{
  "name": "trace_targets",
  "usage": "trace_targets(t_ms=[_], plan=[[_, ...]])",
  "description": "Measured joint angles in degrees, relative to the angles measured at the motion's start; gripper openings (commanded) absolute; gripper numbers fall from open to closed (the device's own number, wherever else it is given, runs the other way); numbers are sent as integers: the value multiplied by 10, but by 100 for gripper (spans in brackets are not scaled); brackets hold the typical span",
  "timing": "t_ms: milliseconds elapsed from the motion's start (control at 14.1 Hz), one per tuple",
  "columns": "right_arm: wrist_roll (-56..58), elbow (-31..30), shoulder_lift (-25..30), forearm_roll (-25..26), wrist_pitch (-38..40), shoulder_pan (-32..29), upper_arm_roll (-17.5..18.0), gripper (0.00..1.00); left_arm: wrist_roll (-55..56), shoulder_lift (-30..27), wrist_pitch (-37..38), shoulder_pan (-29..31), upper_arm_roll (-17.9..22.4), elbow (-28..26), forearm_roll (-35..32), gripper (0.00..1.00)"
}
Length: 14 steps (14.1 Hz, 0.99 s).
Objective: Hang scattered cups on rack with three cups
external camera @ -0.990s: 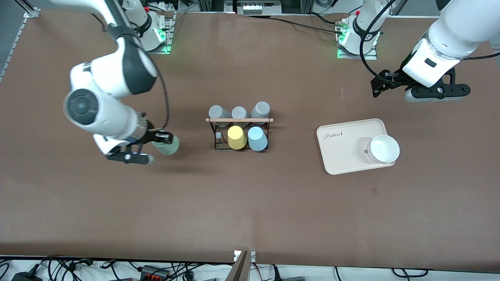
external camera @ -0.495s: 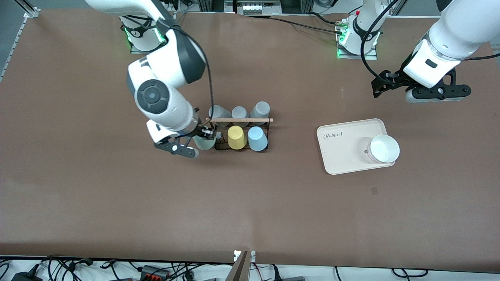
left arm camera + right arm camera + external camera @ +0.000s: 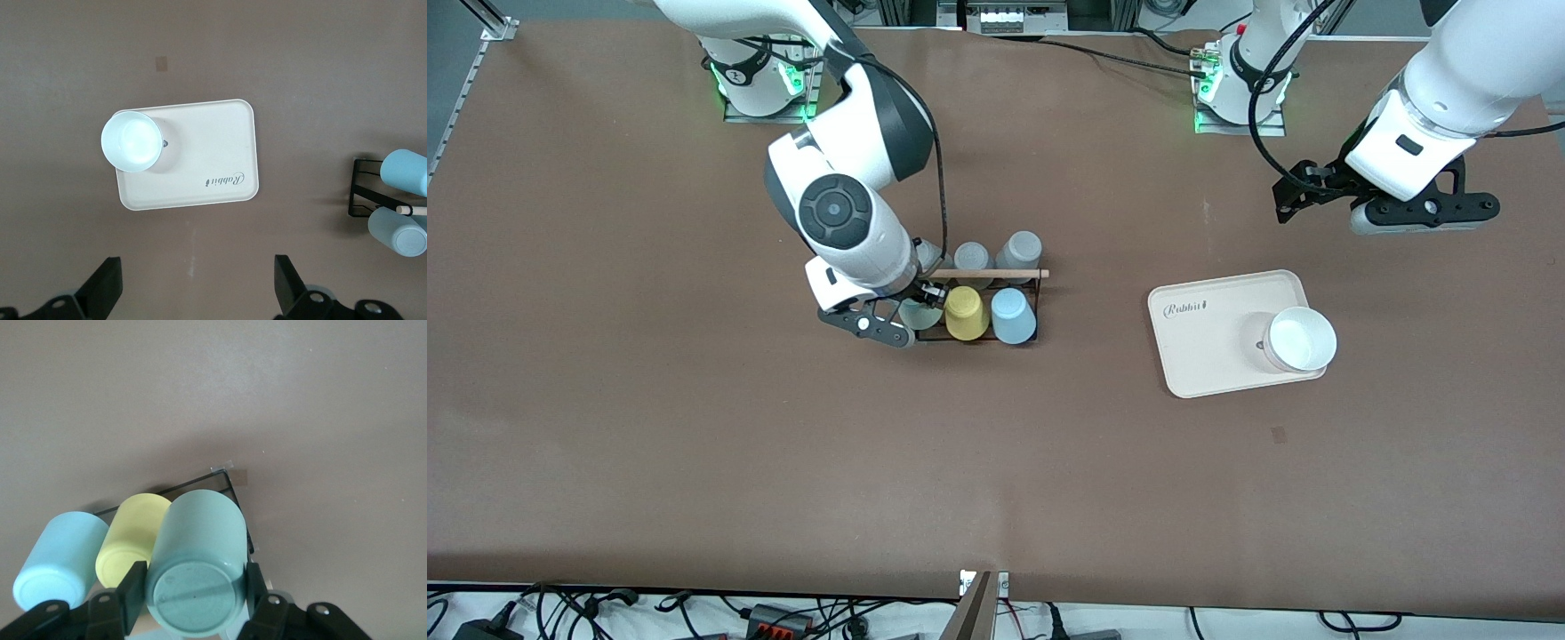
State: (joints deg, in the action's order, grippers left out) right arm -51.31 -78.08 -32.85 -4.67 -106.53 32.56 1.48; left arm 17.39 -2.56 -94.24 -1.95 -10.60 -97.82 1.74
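R hand (image 3: 193, 597) pinching mint cup (image 3: 195, 570) across its body, base toward wrist cam, mouth pointing down. In front view R hand (image 3: 907, 313) sits centre-left of frame, over the rack (image 3: 971, 340) end toward the R arm's end of worktop (image 3: 694, 462); mint cup (image 3: 919, 313) just beside yellow cup (image 3: 966, 313), looks touching.

Step in hand (judgement): seat mint cup on the last open peg of the row nearer the front cam. To do well: keep mouth down and axis in line w/ peg, lower slowly, don't shove yellow cup sideways, keep fingers clear of wooden dowel (image 3: 989, 274) and wire frame. Let go only once cup bears on peg; peg itself hidden under cup, can't confirm alignment.

Light blue cup (image 3: 1013, 316) already on rack, same row, next to yellow. Grey cups (image 3: 1019, 251) in row farther from cam; one partly hidden by R arm.

L hand (image 3: 199, 293) spread, empty, waiting at upper right of front view, over bare worktop near cream tray (image 3: 1209, 356).

Containers: tray holds one white bowl (image 3: 1302, 339), appears empty, at the tray's corner toward the L arm's end. Rest of tray bare apart from printed logo. Rack cups all inverted, contents n/a.
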Motion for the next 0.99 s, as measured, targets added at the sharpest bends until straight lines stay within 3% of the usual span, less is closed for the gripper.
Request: trace_targets(t_ms=[707,848,919,990], plan=[[0,-2,-48,17,-39,4,0,28,0,1,-2,2,1,0,0,100],[0,-3,-51,17,-40,5,0,42,0,1,-3,2,2,0,-2,100],[0,-3,-51,17,-41,5,0,64,-1,2,-4,3,2,1,-4,100],[0,-3,-51,17,-41,5,-1,98,-6,3,-4,4,3,1,-6,100]])
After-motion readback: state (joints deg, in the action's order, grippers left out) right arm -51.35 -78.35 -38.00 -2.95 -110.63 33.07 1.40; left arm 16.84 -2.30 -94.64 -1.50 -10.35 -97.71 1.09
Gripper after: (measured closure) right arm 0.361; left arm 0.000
